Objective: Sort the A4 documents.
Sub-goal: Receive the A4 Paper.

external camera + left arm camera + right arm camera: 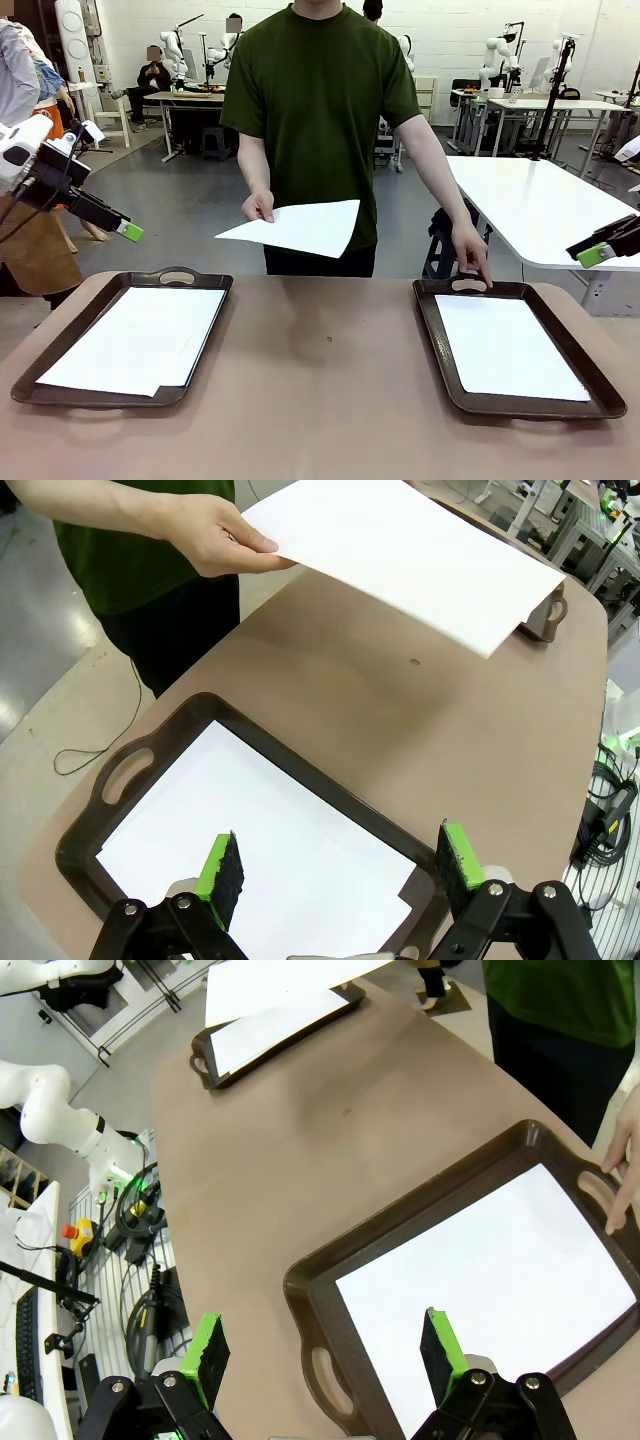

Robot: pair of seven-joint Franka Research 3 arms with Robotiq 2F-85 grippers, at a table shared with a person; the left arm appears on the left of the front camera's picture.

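Across the table [320,400], a person's hand [259,207] holds one sheet [295,228] in the air; more A4 documents lie in the left tray [60,345] and the right tray [430,330]. Left gripper [338,865] and right gripper [325,1345] hover above the trays, jaws spread and empty.

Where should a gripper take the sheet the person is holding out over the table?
Probably at the free corner of the held sheet opposite the person's hand, fingers closing above and below it. It lies nearly flat in the air, pinched at one edge only. The open left gripper is nearer that hand; the open right gripper faces the free side.
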